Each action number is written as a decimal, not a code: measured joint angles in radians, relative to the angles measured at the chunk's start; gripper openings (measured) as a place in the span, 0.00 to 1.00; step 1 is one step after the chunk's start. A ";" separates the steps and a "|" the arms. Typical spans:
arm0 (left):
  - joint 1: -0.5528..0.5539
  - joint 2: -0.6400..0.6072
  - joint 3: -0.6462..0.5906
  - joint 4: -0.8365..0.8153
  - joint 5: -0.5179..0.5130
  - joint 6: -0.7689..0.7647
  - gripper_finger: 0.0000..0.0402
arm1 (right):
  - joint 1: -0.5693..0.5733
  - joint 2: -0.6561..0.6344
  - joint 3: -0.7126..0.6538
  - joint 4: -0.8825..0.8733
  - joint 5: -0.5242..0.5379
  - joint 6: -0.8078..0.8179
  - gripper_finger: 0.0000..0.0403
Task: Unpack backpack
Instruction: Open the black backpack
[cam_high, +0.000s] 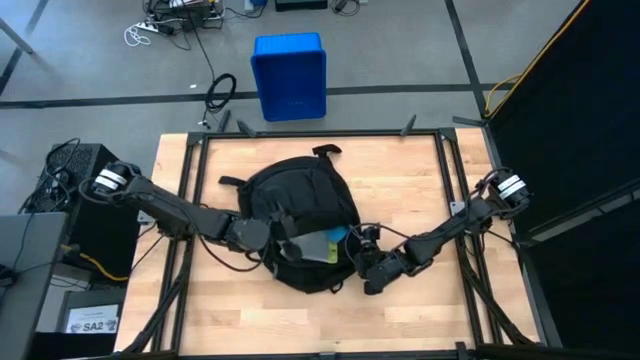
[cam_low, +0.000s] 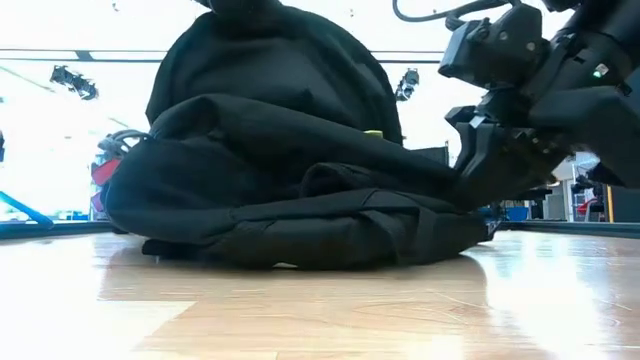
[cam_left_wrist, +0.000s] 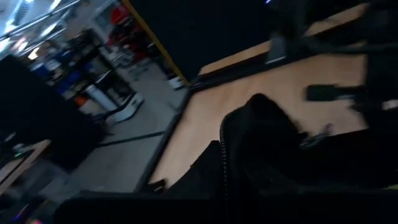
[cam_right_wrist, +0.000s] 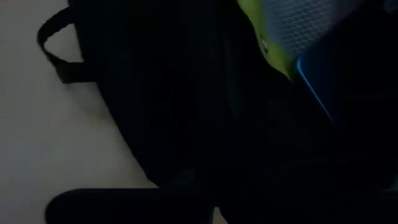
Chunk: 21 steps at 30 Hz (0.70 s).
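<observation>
Now backpack mid-table, right arm's fingers closed at its near edge, left arm's closed high over its middle.

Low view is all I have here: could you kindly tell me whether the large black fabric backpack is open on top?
Observer: Yes. The high view shows the large black fabric backpack opened, with a grey mesh item edged in yellow-green showing inside.
Operator: Which arm is the one at my right?
Observer: The right arm; its right gripper sits shut at the backpack's near right edge.
Operator: And the other arm?
Observer: The left gripper is shut at the opening's left side.
</observation>
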 joint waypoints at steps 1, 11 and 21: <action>0.009 -0.014 -0.010 -0.003 -0.009 -0.009 0.00 | 0.003 0.000 0.000 -0.002 -0.011 0.004 0.00; 0.150 -0.169 -0.240 0.122 -0.046 -0.092 0.00 | 0.071 0.000 0.001 -0.076 -0.016 0.125 0.00; 0.248 -0.413 -0.459 0.247 -0.054 -0.182 0.00 | 0.096 0.000 0.000 -0.109 -0.037 0.175 0.00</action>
